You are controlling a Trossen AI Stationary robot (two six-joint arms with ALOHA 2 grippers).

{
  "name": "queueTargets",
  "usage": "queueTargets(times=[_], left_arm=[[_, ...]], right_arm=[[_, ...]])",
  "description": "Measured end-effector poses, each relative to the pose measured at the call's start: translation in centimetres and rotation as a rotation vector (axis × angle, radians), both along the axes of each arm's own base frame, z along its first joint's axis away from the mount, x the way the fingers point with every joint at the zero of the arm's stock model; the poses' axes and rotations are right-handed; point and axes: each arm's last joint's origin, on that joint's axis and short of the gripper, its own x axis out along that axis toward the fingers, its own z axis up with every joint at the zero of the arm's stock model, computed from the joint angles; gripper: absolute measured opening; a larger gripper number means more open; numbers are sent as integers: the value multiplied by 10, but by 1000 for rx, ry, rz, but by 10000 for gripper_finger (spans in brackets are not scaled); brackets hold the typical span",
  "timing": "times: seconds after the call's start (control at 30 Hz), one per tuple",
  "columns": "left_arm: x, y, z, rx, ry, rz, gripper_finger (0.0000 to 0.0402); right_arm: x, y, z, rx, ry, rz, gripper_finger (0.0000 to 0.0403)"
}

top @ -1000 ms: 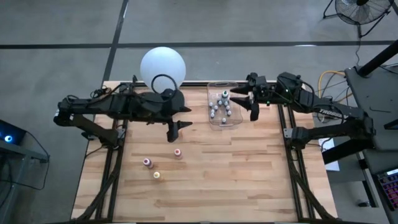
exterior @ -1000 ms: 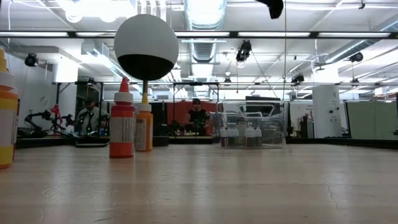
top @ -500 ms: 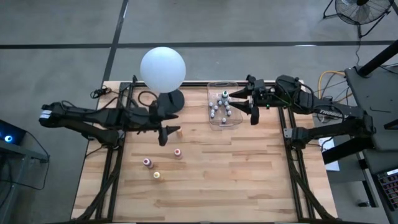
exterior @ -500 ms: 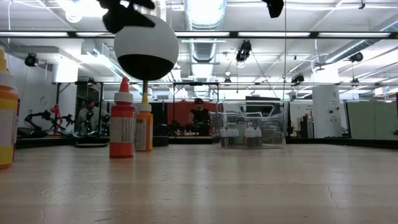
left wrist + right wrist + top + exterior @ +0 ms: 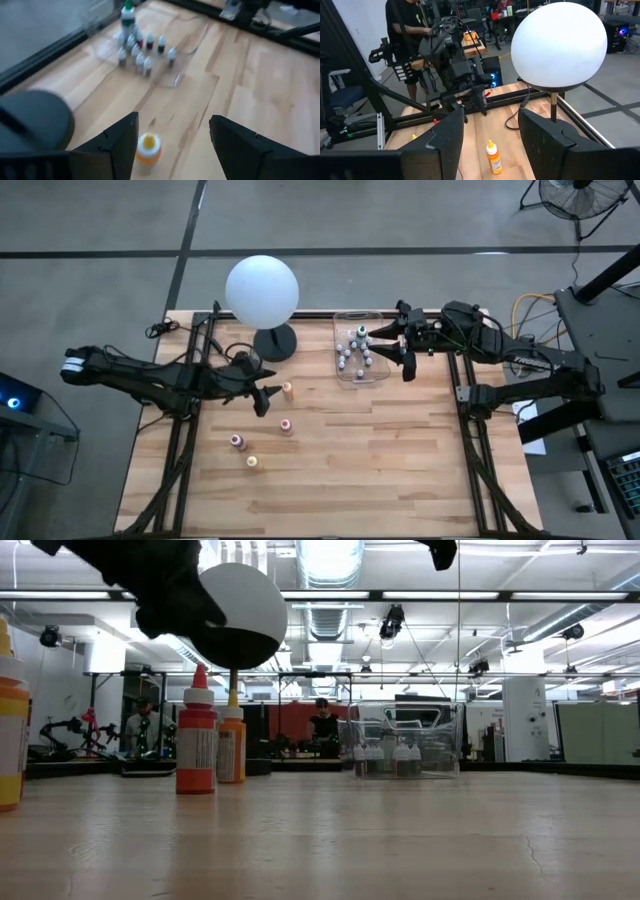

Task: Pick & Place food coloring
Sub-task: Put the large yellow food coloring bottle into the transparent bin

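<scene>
- Over the last second the left gripper had swung away from the globe lamp toward the orange bottle and come lower; its jaws stood open and empty, with the bottle just ahead of them and between them in the left wrist view.
- Judged from that line-up, a pick of the orange bottle was in preparation; no contact was yet made.
- The right gripper had not moved: it hung at the right edge of the clear bin, jaws parted and holding nothing.
- The bin, right of the lamp, held a cluster of small dropper bottles.
- Three further bottles stood loose on the bench, nearer the front edge than the lamp: a red one, a purple one and a yellow one.
- The lamp's dark base sat close behind the left gripper; no object stood between the orange bottle and the bin.
</scene>
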Motion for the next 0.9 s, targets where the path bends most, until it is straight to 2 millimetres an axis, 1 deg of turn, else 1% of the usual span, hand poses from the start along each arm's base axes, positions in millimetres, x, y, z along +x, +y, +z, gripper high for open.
queueTargets(times=[0.13, 0.27, 0.57, 0.73, 0.9], left_arm=[[-3, 0, -13, -8, 34, 6, 199], [-7, 0, -27, -5, 121, -15, 188], [-13, 0, -51, -12, 200, -31, 188], [-16, 0, -59, -25, 220, -36, 188], [-19, 1, -72, -47, 224, -20, 188]], right_arm=[[0, 0, 0, -4, 0, -1, 178], [0, 0, 0, -8, 0, 0, 178], [0, 0, 0, -8, 1, 0, 178], [0, 0, 0, -8, 1, 0, 178], [0, 0, 0, -22, 1, 2, 178]])
